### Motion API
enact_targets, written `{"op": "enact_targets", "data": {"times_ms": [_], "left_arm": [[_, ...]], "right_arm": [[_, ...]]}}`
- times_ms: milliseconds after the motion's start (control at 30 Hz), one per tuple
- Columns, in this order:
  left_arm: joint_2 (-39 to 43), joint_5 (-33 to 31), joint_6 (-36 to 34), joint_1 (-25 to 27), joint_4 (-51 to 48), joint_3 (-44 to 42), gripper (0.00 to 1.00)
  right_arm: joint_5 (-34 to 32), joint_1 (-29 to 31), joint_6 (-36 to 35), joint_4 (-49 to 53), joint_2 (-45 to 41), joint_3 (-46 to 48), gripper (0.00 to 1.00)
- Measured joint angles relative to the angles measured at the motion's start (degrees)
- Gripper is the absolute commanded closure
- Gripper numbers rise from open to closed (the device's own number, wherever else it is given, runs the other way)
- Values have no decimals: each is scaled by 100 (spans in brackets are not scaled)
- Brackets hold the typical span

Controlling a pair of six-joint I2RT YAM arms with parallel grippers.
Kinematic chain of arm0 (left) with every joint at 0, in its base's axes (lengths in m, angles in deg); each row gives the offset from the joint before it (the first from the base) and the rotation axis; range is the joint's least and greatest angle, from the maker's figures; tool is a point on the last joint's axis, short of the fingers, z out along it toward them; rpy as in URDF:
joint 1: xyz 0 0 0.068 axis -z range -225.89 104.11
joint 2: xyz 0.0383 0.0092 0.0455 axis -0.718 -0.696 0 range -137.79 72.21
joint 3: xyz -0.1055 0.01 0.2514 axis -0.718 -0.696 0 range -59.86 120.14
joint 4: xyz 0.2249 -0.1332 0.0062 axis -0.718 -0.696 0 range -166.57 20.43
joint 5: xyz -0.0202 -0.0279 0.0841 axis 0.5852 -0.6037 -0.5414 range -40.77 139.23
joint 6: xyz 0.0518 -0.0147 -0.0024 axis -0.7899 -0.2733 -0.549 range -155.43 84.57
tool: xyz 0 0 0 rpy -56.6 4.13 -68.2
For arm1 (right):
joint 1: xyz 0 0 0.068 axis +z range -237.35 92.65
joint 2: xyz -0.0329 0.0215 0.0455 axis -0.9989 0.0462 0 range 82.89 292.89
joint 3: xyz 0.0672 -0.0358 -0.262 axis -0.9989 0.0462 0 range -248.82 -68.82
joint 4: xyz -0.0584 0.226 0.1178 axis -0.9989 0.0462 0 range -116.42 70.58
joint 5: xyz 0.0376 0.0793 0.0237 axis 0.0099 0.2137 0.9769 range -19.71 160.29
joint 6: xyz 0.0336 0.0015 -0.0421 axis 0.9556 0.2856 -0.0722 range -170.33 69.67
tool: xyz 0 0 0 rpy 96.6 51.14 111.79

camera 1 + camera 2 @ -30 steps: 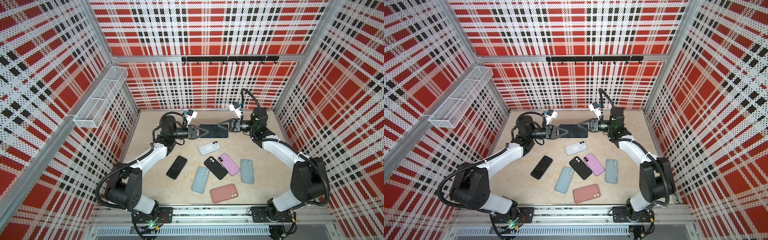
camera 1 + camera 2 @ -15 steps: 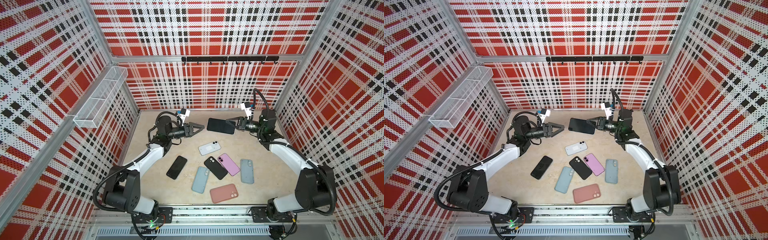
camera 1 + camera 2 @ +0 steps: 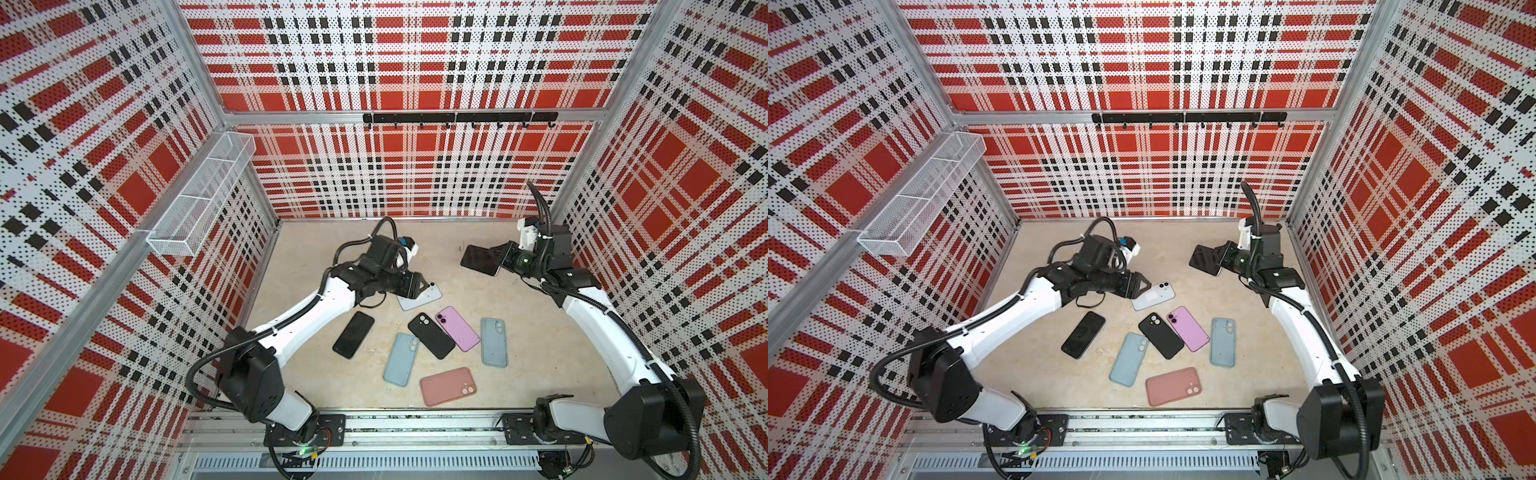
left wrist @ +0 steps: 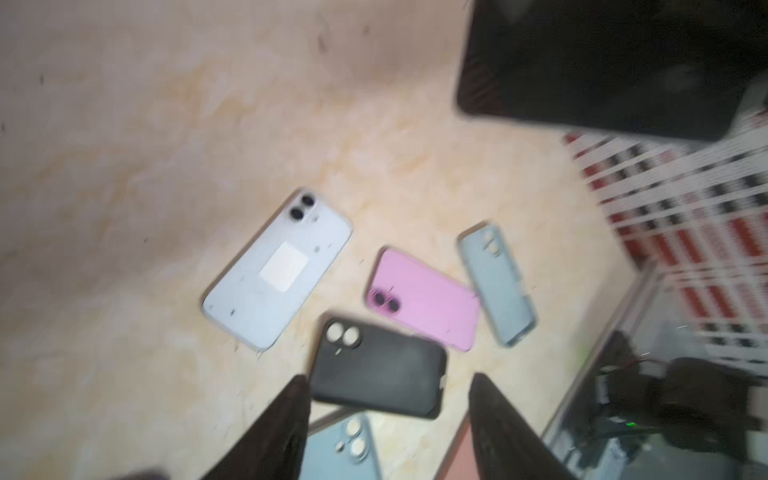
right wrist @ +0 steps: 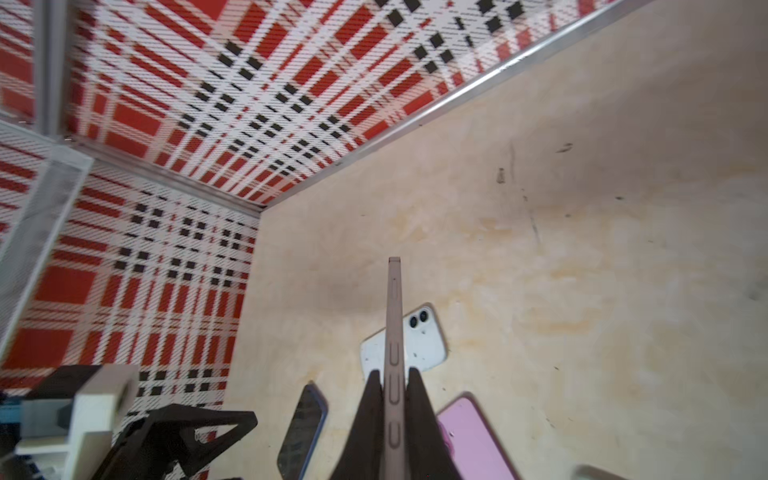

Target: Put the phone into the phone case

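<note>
Well apart from the white rectangular label-bearing phone [image 3: 419, 299] lying back-up on the beige surface [image 3: 540, 353], the right tool [image 3: 500, 261] is clamped on one end of a dark-screened, pink-edged slab phone [image 3: 478, 259], held off the surface. The left tool [image 3: 425, 286] hangs at the white phone's plain end, jaws apart; a black matte phone case [image 3: 431, 336] lies just beside that phone.

Dark-screened phone [image 3: 478, 261] aloft, tilted; coloured cases [image 3: 448, 386] flat, scattered nearby

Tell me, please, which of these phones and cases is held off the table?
The dark-screened phone clamped in the right gripper; all the rest lie flat on the table.
</note>
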Motion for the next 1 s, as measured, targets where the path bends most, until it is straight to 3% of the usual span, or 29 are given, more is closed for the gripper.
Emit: {"op": "enact_targets", "data": {"times_ms": [267,500,1000], "left_arm": [[-1161,-791,-306,597,-643,-42,34],[-1611,-1060,-352,634,-754,188,38],[-2406,-1499,-433,629,-669,426,71]], "right_arm": [[-621,-11,-166,673,-503,267,100],[-669,-11,-199,734,-664,426,100],[-645,-11,-203,562,-688,691,100]]}}
